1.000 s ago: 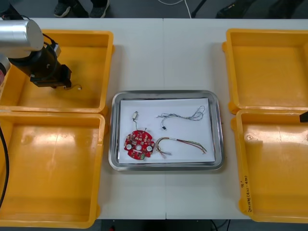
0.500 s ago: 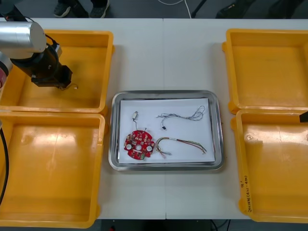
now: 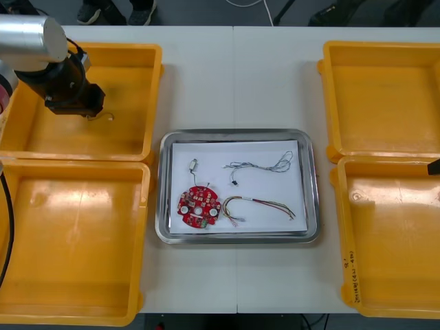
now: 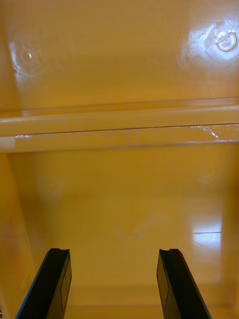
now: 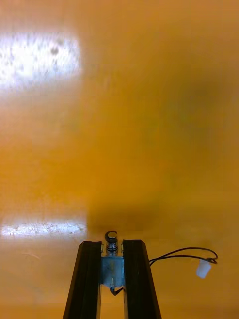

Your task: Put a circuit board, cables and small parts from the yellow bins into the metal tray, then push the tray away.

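**Small part gripped at left, tray loaded at centre**

At far left, inside the far left yellow bin [image 3: 155,103]: left gripper [image 5: 112,245], closed narrowly on a small metal part [image 5: 112,268], with its thin black wire [image 5: 184,255] and white plug [image 5: 202,268] just beside the fingers. Mid-tabletop [image 3: 206,82]: metal tray [image 3: 237,133], white inside, carries a second small metal part [image 3: 194,165], a red circuit board [image 3: 199,206], a twisted cable [image 3: 261,165] and a red and yellow cable [image 3: 261,203]. At far right: right gripper [image 4: 112,255], spread wide, hangs over the near right yellow bin [image 3: 385,275].

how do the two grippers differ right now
The left gripper is shut on a small metal part; the right gripper is open and holds nothing. The left gripper is over the far left bin; the right gripper is over a right bin. Both have black fingers.
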Tool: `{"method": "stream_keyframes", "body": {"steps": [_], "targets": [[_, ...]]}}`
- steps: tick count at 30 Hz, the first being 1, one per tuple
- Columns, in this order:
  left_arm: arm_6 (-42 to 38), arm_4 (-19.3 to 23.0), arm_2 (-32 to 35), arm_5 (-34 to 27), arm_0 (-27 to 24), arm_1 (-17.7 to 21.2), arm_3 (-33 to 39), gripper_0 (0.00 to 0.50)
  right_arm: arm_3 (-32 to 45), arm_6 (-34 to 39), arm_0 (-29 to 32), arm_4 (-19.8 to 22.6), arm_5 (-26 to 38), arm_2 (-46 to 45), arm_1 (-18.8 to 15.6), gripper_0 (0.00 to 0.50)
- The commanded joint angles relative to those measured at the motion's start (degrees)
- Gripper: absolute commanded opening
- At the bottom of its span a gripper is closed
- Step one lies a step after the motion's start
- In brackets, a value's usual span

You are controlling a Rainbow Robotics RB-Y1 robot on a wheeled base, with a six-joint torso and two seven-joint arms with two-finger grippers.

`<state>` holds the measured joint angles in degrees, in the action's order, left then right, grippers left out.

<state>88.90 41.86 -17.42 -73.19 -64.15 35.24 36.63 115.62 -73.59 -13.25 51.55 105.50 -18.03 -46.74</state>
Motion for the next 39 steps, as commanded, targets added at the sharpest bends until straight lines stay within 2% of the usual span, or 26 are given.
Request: {"method": "stream_keyframes", "body": {"steps": [1, 10, 15, 20, 27, 39], "targets": [[-1.18, -0.29, -0.86, -3.98, -8.53, 1.06, 0.19, 0.0, 1.45, -0.15, 0.24, 0.48, -0.2, -2.01, 0.07, 0.5], [-10.41, -0.2, -0.86, -12.33, -16.79, 1.42, 0.28, 0.0, 1.45, -0.15, 0.24, 0.48, -0.29, -2.01, 0.07, 0.5], [-15.95, -0.11, -0.86, -17.17, -18.02, 1.06, 4.06, 0.0, 1.54, -0.15, 0.24, 0.48, -0.2, -2.01, 0.07, 0.5], [-22.01, 0.5, -0.86, -23.93, -17.14, -0.17, 10.92, 0.0, 1.54, -0.15, 0.33, 0.48, -0.29, -2.01, 0.07, 0.5], [-28.43, -0.2, -0.95, -28.42, -15.12, -3.07, 16.8, 0.0, 1.54, -0.15, 0.33, 0.48, -0.2, -2.01, 0.07, 0.5], [-39.5, -2.49, -1.21, -35.8, -4.05, -7.99, 37.9, 0.0, 1.54, -0.15, 0.33, 0.48, -0.2, -2.01, 0.07, 0.5]]}}
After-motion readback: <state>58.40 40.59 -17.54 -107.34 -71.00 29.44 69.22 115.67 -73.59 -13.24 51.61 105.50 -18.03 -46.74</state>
